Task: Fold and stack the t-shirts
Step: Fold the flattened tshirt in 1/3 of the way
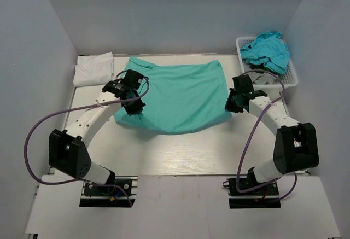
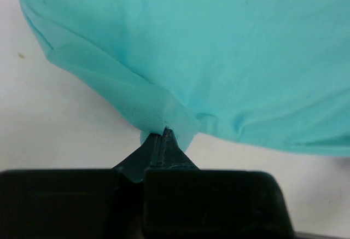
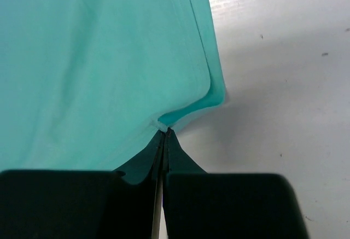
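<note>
Tabletop (image 1: 186, 154) pale wood-grain, plain grey walls (image 1: 175, 15), mint t-shirt (image 1: 180, 94) spread on it

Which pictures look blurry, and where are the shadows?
Left wrist view: the left tool is a dark, fuzzy shape and the mint shirt looks slightly soft. Right wrist view: the right tool is dark too, and the shirt throws a soft shadow on the table. Top view: even light, sharp.

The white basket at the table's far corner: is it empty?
No, the basket holds a crumpled turquoise shirt piled above its rim.
</note>
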`<state>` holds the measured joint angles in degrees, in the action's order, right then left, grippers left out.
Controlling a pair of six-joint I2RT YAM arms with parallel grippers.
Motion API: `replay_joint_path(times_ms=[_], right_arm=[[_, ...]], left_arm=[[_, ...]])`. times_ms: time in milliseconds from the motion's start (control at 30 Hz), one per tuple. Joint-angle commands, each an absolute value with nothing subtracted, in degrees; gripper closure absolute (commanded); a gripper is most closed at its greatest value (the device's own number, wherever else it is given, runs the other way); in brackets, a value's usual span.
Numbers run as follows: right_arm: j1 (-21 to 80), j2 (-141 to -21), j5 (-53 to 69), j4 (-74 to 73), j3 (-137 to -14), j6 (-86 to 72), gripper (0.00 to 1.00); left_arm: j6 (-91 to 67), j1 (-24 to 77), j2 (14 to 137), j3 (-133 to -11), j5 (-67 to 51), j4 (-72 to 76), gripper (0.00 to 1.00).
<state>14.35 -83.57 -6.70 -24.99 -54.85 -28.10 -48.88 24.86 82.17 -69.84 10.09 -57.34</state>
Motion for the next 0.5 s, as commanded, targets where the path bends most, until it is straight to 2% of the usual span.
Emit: replay_joint_path(times_ms=[0,267,467], right_arm=[[14.2,-86.7,-6.9,-26.8,-60.7,-26.8,1.0],[14.1,-94.8,-10.5,-30.3,-72.9,-23.6,1.0],[14.0,-100.0,-13.5,-32.3,-80.5,-22.2,1.0]], left_arm=[[-47.9,23.6,85.4,-75.1,16.7,-55.5,1.0],[-46.0,20.0,90.9,-82.6,21.5,-49.4,1.0],[-44.2,17.1,94.7,-85.2,16.8,-45.5,1.0]])
